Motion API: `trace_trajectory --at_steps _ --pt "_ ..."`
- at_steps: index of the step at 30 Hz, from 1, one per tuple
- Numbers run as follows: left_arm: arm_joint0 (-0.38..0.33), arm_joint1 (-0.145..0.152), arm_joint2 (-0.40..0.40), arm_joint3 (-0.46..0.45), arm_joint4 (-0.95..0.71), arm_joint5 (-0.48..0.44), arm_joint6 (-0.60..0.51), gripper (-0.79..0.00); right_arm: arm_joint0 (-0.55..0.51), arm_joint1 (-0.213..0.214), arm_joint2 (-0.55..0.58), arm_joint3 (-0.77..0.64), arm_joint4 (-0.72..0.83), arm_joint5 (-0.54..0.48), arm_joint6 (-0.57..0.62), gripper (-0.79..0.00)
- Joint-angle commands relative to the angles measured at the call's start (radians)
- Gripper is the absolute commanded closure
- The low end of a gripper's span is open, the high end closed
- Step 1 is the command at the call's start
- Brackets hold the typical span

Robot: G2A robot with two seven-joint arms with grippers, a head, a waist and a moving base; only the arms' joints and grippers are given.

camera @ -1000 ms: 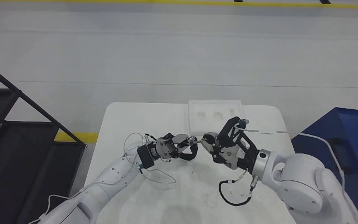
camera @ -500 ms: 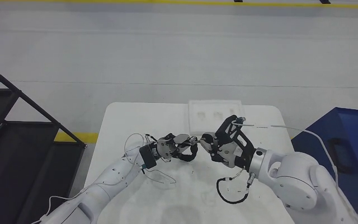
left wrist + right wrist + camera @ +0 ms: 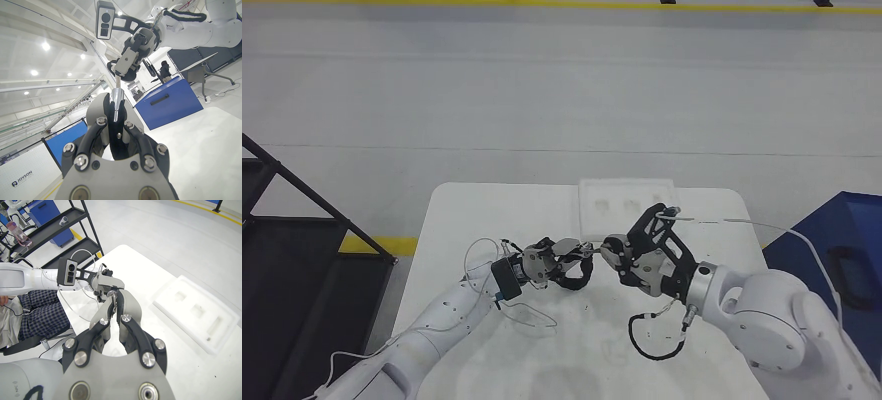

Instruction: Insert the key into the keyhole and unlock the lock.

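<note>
Above the table's middle, the two grippers meet tip to tip. My left gripper (image 3: 575,264) (image 3: 114,101) is shut on a chrome cylindrical lock (image 3: 117,96), whose round face (image 3: 110,292) points at the other arm. My right gripper (image 3: 602,250) (image 3: 115,298) is shut on the key (image 3: 114,300). The key's silver blade (image 3: 118,82) runs straight from the right gripper's fingers (image 3: 122,64) to the end of the lock and touches it. How deep the blade sits in the keyhole is hidden.
A white foam tray (image 3: 627,207) (image 3: 196,313) with three recesses lies at the far edge of the white table (image 3: 572,350). A black cable loop (image 3: 652,340) hangs under the right arm. A black shelf rack (image 3: 282,250) stands to the left, a blue bin (image 3: 842,250) to the right.
The right arm's wrist has turned and shifted slightly left, and its cable loop has swung left with it. Both grippers stay together at the lock and key.
</note>
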Motion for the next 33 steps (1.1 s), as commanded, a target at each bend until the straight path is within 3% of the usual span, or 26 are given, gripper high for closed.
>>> trace_trajectory --at_steps 1,27,28,29,33 --pt "0.001 -0.001 -0.002 -0.002 0.002 -0.002 0.001 0.0 0.003 0.0 -0.004 0.003 0.002 -0.004 -0.001 0.0" --pt "0.02 -0.003 -0.035 -0.038 0.034 -0.029 -0.024 0.0 0.049 -0.012 -0.071 0.053 -0.032 0.013 -0.005 0.0" --pt "0.021 -0.003 -0.036 -0.039 0.036 -0.033 -0.027 0.0 0.05 -0.012 -0.072 0.054 -0.028 0.012 -0.005 -0.052" --pt "0.022 -0.002 -0.037 -0.04 0.038 -0.037 -0.031 0.0 0.052 -0.013 -0.073 0.056 -0.024 0.01 -0.003 -0.785" --pt "0.026 -0.001 -0.04 -0.045 0.038 -0.077 -0.053 0.0 0.059 -0.013 -0.067 0.059 -0.013 -0.007 -0.006 -0.785"
